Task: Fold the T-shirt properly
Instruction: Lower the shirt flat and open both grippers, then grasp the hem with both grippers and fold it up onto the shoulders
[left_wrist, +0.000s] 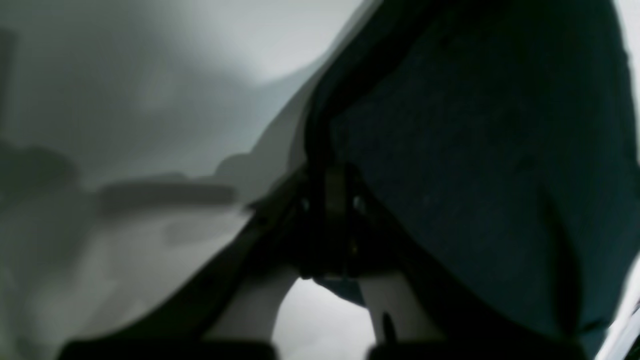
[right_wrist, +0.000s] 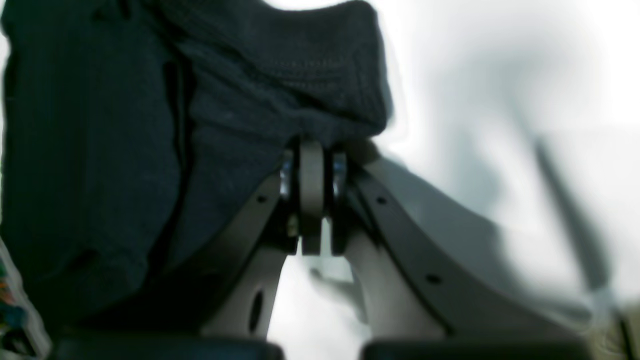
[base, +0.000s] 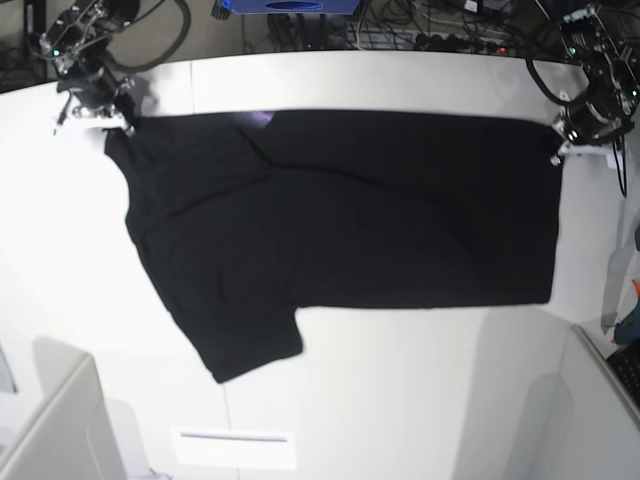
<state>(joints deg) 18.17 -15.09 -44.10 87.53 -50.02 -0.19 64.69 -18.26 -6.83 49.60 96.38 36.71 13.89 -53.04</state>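
Lying spread across the white tabletop (base: 400, 380) is a large black short-sleeved cloth T-shirt (base: 340, 210), plain side up, its body stretched widthwise and one sleeve flopping toward the near edge at the base view's lower left. A tiny sliver of purple print peeks out along its far edge. At the far corner on that view's left, the right end effector (base: 125, 122) sits on the shirt's corner; from its wrist camera, the right end effector (right_wrist: 311, 150) has its jaws drawn together with a bunched fold of dark knit fabric (right_wrist: 225, 100) pinched at the tips. At the opposite far corner, the left end effector (base: 560, 140) meets the shirt's other end; its wrist view is dim and blurred, yet the left end effector (left_wrist: 332, 200) appears closed, with the black cloth (left_wrist: 475, 150) rising from between the tips. Both arms are well apart, one at each end of the far hem line. Cables and equipment crowd the back beyond the tabletop.
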